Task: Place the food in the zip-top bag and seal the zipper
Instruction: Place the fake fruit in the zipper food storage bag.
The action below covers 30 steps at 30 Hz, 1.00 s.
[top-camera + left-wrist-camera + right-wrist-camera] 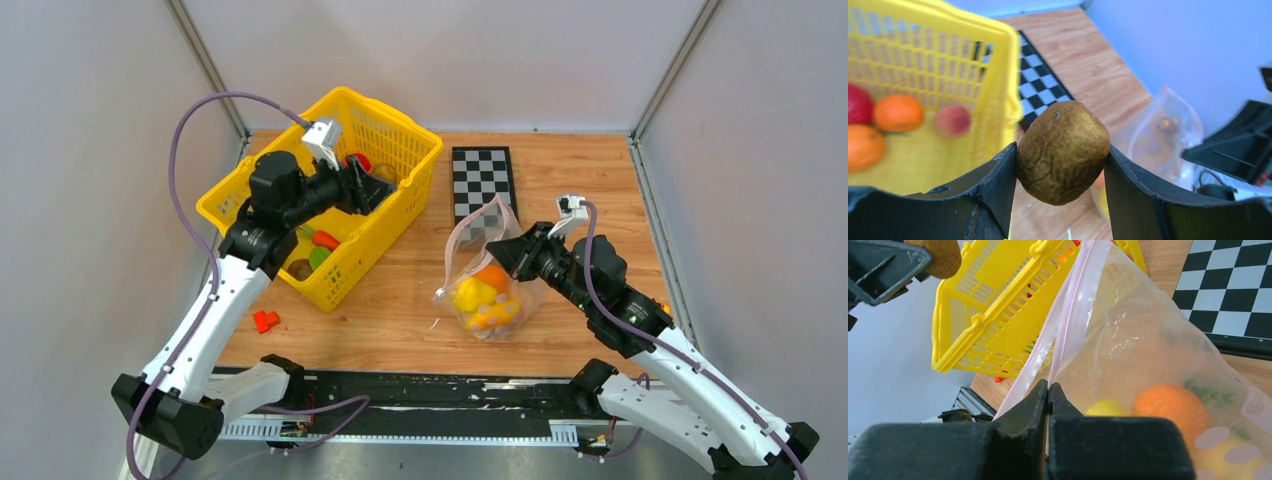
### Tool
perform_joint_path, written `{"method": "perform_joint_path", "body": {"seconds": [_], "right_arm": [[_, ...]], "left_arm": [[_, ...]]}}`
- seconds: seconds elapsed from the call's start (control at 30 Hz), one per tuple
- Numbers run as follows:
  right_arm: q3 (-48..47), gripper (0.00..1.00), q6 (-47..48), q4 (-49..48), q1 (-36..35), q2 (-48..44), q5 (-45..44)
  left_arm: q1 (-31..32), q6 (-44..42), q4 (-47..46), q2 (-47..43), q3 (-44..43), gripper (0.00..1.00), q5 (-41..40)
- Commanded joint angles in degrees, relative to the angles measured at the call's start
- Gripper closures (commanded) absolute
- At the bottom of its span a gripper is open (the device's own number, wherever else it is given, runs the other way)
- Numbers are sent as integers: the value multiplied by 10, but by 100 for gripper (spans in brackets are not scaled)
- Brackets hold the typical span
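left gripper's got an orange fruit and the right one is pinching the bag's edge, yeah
Not quite. The left wrist view shows the left gripper shut on a brown rounded piece, not an orange one. The right gripper does pinch the zip-top bag at its edge.

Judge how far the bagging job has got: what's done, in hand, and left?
Done: orange and yellow food sits in the bag. In hand: the left fingers grip a brown piece near the basket rim, and the right fingers pinch the bag's mouth edge. Left: bag that piece, possibly more from the basket, then seal the zipper, which is open.
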<state>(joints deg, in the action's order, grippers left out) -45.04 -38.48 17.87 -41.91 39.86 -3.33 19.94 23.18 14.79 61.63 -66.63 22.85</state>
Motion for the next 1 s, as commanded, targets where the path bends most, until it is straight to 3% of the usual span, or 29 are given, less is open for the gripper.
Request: {"method": "perform_joint_path", "body": {"seconds": [0.0,0.13,0.33,0.7,0.97], "right_arm": [[-23,100,5,-30,2,5,16],[-23,100,5,-30,2,5,17],[-31,100,6,-26,2,9,24],[-28,100,10,-31,1,3,47],[-31,100,20,-36,2,-6,57]], "left_arm": [[67,-3,-47,-8,30,44,55],[133,36,-129,-4,74,44,55],[215,43,-177,28,62,43,35],[256,41,-178,74,42,41,21],[282,26,-141,109,20,41,-46]]}}
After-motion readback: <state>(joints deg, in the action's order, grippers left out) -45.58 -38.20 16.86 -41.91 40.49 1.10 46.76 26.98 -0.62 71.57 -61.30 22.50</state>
